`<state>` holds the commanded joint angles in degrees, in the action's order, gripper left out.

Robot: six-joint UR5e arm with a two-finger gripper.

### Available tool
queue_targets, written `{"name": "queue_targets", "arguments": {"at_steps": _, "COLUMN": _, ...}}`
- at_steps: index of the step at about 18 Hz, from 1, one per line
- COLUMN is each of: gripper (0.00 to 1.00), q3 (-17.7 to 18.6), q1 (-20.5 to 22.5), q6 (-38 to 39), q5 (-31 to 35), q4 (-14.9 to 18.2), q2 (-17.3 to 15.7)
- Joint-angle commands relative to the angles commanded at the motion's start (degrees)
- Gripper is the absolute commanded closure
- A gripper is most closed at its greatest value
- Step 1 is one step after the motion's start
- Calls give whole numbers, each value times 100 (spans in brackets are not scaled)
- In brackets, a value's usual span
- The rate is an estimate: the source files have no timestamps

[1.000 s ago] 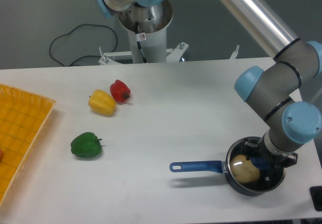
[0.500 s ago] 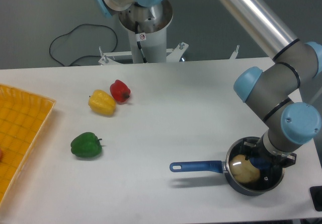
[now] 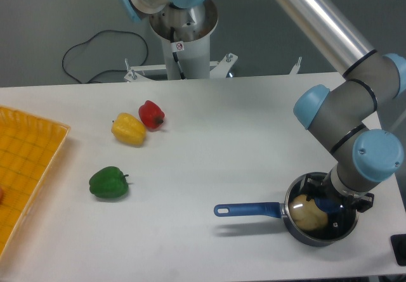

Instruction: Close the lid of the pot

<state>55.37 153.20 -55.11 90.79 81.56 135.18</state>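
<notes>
One pot (image 3: pixel 303 225) is seen near the table's (image 3: pixel 241 136) front right corner, its blue handle pointed left. The glass lid (image 3: pixel 317 212) appears to be seated on the rim, a yellowish item being visible through it. The gripper (image 3: pixel 328 203) is held directly over the lid at its blue knob; whether the jaws are clamped on it cannot be told. Three peppers, red (image 3: pixel 151 114), yellow (image 3: pixel 129 129) and green (image 3: pixel 108 182), are placed well apart from the pot, beside an orange tray (image 3: pixel 28 155).
</notes>
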Motion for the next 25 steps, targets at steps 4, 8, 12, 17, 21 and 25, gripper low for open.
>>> {"name": "queue_targets", "arguments": {"at_steps": 4, "gripper": 0, "q3": 193, "q1": -9, "q6": 0, "q5": -9, "q4": 9, "q2": -210}}
{"name": "queue_targets", "arguments": {"at_steps": 8, "gripper": 0, "q3": 439, "q1": 0, "q6": -9, "q5": -35, "q4": 9, "q2": -474}}
{"name": "queue_targets", "arguments": {"at_steps": 12, "gripper": 0, "q3": 668, "q1": 0, "q6": -53, "q5": -62, "q4": -35, "q2": -747}}
{"name": "queue_targets", "arguments": {"at_steps": 17, "gripper": 0, "q3": 703, "q1": 0, "q6": -44, "q5": -62, "q4": -70, "q2": -721}}
{"name": "queue_targets", "arguments": {"at_steps": 21, "gripper": 0, "q3": 703, "q1": 0, "q6": -53, "q5": -62, "q4": -62, "q2": -826}}
{"name": "queue_targets", "arguments": {"at_steps": 25, "gripper": 0, "q3": 1124, "q1": 0, "q6": -53, "q5": -53, "q4": -44, "q2": -1317}}
